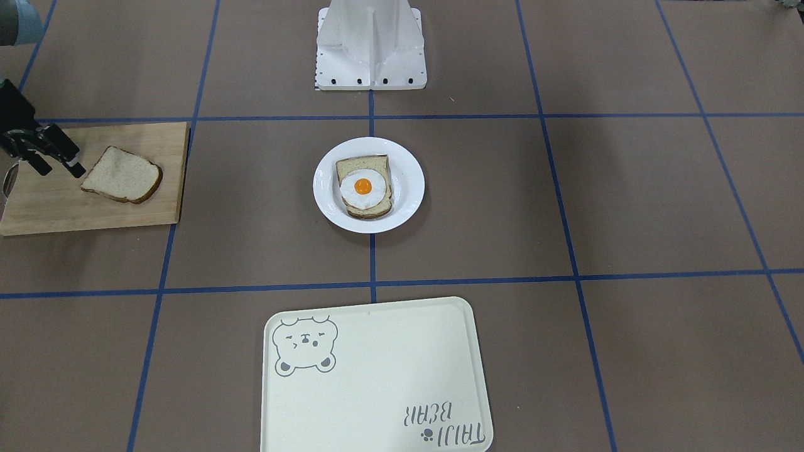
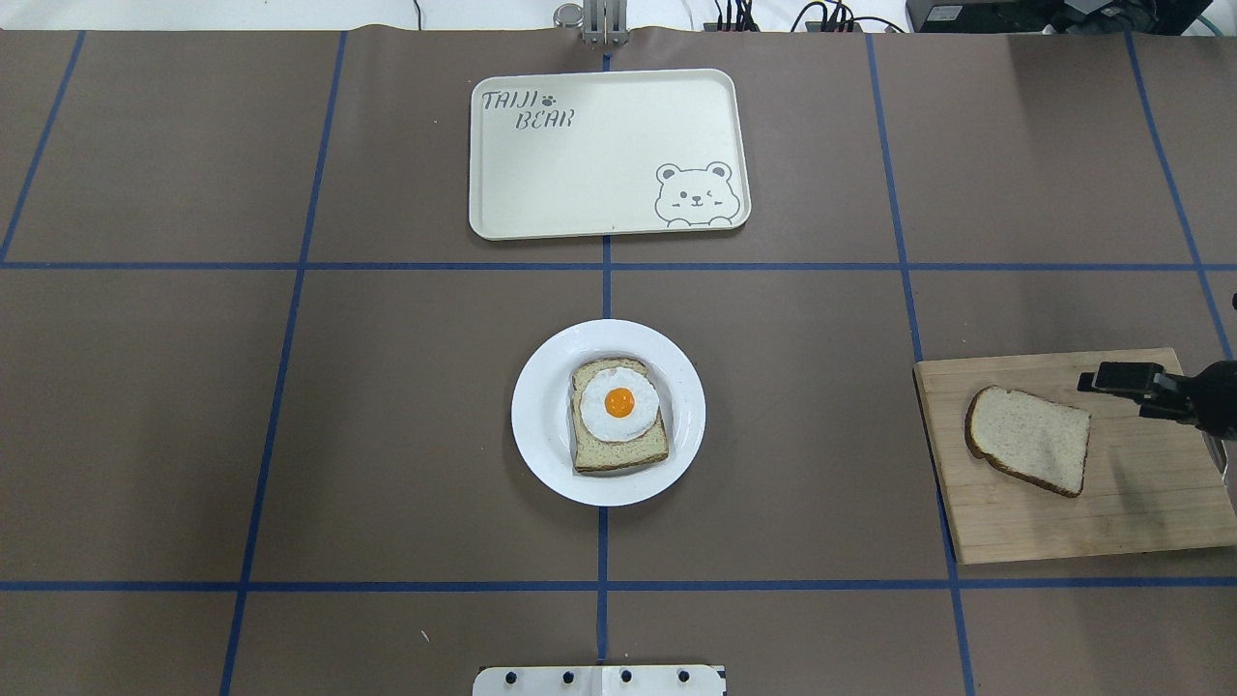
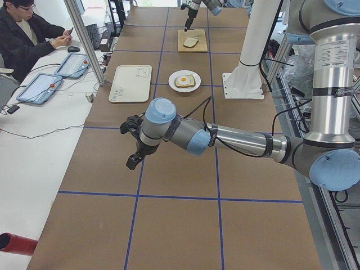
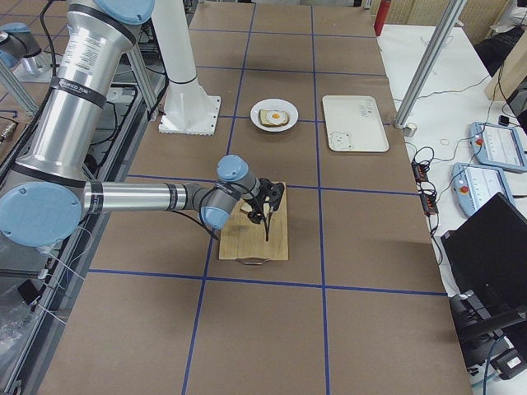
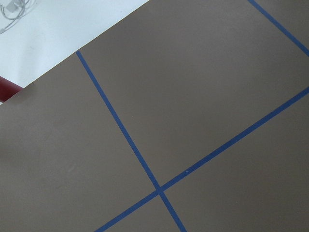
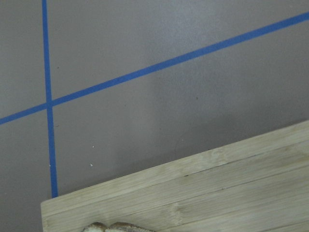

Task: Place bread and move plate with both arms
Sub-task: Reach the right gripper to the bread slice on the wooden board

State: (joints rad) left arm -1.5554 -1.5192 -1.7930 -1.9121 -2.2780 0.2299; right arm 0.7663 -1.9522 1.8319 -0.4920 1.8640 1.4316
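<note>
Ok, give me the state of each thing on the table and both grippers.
bread: flat on the cutting board, ungripped.
plate: carrying egg-topped toast, untouched.
bear tray: lying flat, print up.
right gripper: open, over the board beside the bread.
left gripper: far aside; open or shut unclear.

R claw (image 1: 61, 168) hangs low w/ fingers apart; L arm (image 3: 236, 140) stretched out horiz., L claw (image 3: 133, 160) state unclear.

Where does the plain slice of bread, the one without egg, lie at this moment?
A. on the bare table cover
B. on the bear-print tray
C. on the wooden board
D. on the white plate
C: the bread lies flat on the wooden board at the robot's right side, while the plate holds only the egg-topped slice.
</note>
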